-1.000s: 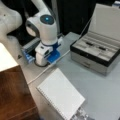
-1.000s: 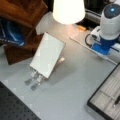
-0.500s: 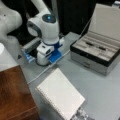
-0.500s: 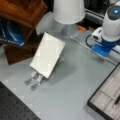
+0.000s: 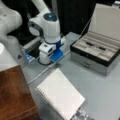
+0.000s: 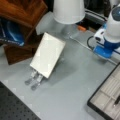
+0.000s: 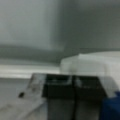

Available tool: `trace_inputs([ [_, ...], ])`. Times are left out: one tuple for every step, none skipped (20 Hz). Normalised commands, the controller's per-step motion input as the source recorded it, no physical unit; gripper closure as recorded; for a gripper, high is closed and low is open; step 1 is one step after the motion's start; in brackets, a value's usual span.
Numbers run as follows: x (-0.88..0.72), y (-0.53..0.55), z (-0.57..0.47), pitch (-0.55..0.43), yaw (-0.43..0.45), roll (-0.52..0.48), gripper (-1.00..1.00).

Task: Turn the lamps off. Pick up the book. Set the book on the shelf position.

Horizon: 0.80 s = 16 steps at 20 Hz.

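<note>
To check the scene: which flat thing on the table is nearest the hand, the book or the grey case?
The book: its corner lies just below the hand in a front view; the grey case sits farther off, to the right.

Colours and surface patterns

The book [image 5: 61, 93] is white with a plain cover; the shelf position [image 5: 13, 93] is dark reddish-brown with visible grain. The arm [image 5: 47, 27] is white, its blue parts possibly plastic. The case [image 5: 96, 53] is grey, black-rimmed.
</note>
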Motion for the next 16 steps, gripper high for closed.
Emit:
trace_inputs([
  [-0.56, -0.16, -0.36, -0.211, 0.010, -0.050, 1.00],
  [-0.56, -0.17, -0.34, -0.202, 0.009, -0.048, 1.00],
  [-0.57, -0.17, -0.29, -0.188, 0.008, -0.052, 1.00],
  [-0.58, -0.17, -0.23, -0.156, 0.006, -0.057, 1.00],
  [-0.58, -0.18, -0.20, -0.148, 0.005, -0.058, 1.00],
  [-0.58, -0.19, -0.14, -0.132, 0.003, -0.060, 1.00],
  [-0.57, -0.19, -0.08, -0.119, 0.000, -0.061, 1.00],
  [-0.53, -0.19, -0.01, -0.101, -0.006, -0.057, 1.00],
  [-0.50, -0.19, 0.06, -0.095, -0.010, -0.051, 1.00],
  [-0.44, -0.18, 0.09, -0.111, -0.010, -0.045, 1.00],
  [-0.39, -0.16, 0.12, -0.101, -0.016, -0.046, 1.00],
  [-0.35, -0.15, 0.16, -0.101, -0.018, -0.043, 1.00],
  [-0.31, -0.14, 0.17, -0.106, -0.017, -0.036, 1.00],
  [-0.27, -0.14, 0.18, -0.106, -0.017, -0.029, 1.00],
  [-0.22, -0.13, 0.15, -0.097, -0.014, -0.024, 1.00],
  [-0.17, -0.13, 0.16, -0.088, -0.011, -0.018, 1.00],
])
